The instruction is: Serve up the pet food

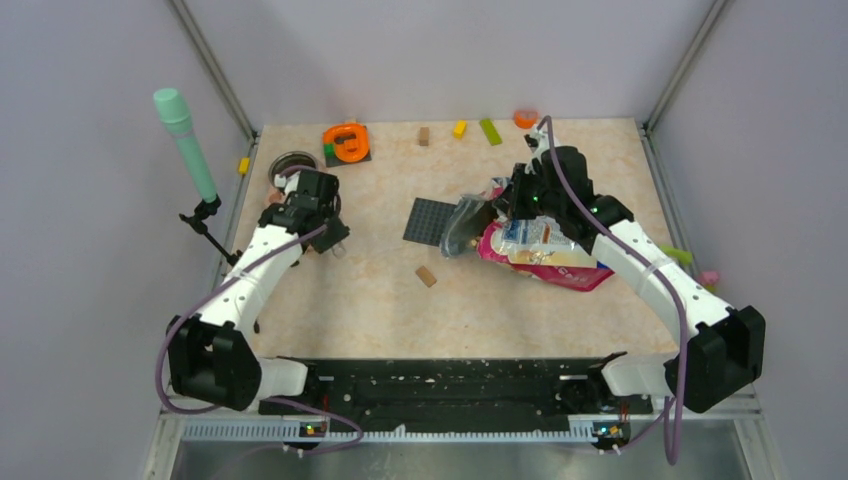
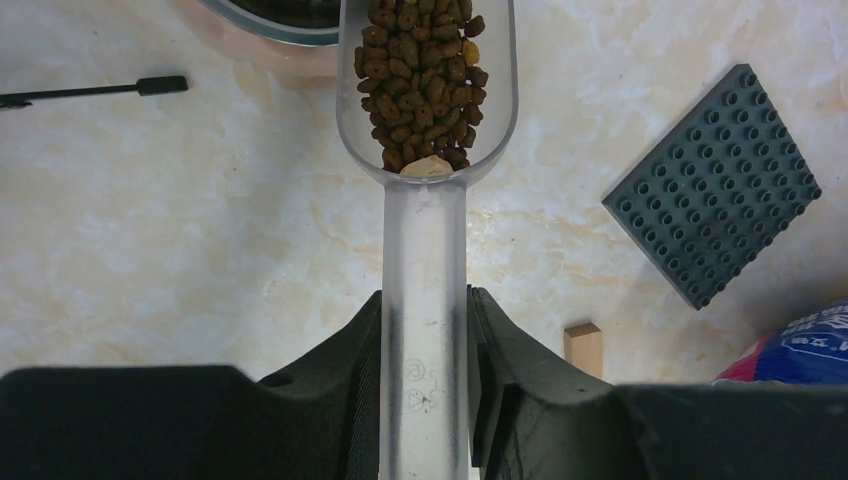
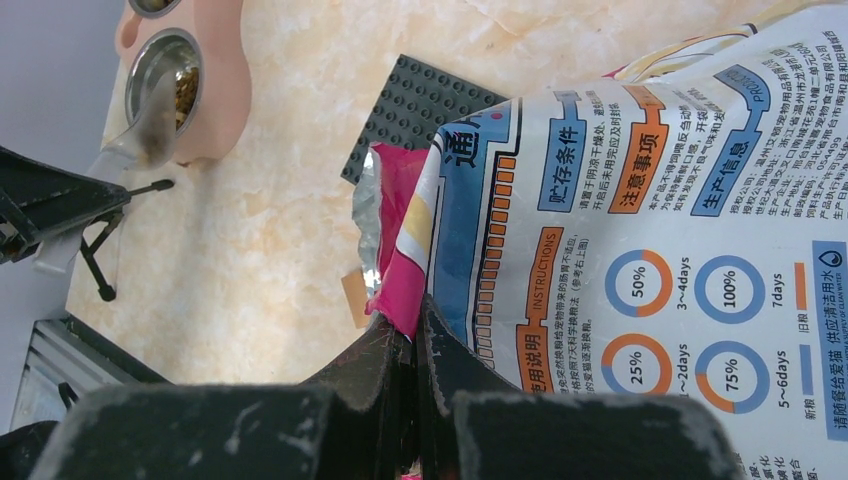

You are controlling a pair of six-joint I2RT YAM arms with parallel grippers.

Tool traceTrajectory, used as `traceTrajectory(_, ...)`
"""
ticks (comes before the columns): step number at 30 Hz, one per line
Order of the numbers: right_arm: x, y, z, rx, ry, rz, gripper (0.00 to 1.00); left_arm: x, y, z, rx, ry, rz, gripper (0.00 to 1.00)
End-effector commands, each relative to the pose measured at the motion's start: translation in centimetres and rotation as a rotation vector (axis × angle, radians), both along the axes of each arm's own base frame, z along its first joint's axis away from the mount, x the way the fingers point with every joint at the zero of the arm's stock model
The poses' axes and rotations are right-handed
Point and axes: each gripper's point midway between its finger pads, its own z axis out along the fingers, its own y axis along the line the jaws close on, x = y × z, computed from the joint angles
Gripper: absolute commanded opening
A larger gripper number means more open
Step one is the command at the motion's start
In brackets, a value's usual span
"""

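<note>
My left hand (image 2: 424,300) grips the clear scoop (image 2: 424,240) by its handle, w/ kibble (image 2: 420,80) in it; the tip's cut off nr the bowl (image 2: 262,30). My right hand (image 3: 412,330) is pinched tight on the bag (image 3: 650,200) edge, contents hidden.

The scoop (image 2: 425,250) looked frosted, translucent plastic, its kibble (image 2: 420,80) matt and rough. The bag (image 3: 650,200) shone glossy, silvery foil inside its mouth. The studded plate (image 2: 712,185) was matt grey plastic, the bowl (image 3: 145,75) bright polished metal, the tabletop (image 2: 200,230) smooth, marble-patterned.
</note>
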Motion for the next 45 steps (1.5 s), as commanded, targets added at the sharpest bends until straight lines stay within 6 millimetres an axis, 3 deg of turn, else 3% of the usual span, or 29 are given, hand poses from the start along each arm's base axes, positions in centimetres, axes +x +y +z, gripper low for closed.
traceTrajectory(1,1.1,1.3,6.2,0.129,-0.165,0.03,0.0,0.8,-0.4,1.5,-0.1,0.001,0.063,0.0)
traceTrajectory(23,-0.2,0.7,5.9,0.134,-0.159,0.029,0.0,4.7,1.4,1.3,-0.403,-0.059,0.321,0.0)
traceTrajectory(28,-0.3,0.7,5.9,0.134,-0.161,0.03,0.0,4.6,0.9,1.2,-0.49,-0.053,0.328,0.0)
traceTrajectory(37,-0.4,0.7,5.9,0.134,-0.159,0.034,0.0,5.0,2.5,1.9,-0.662,-0.104,0.421,0.0)
traceTrajectory(45,-0.3,0.7,5.7,0.128,-0.155,0.031,0.0,5.1,1.5,3.1,-0.769,-0.124,0.402,0.0)
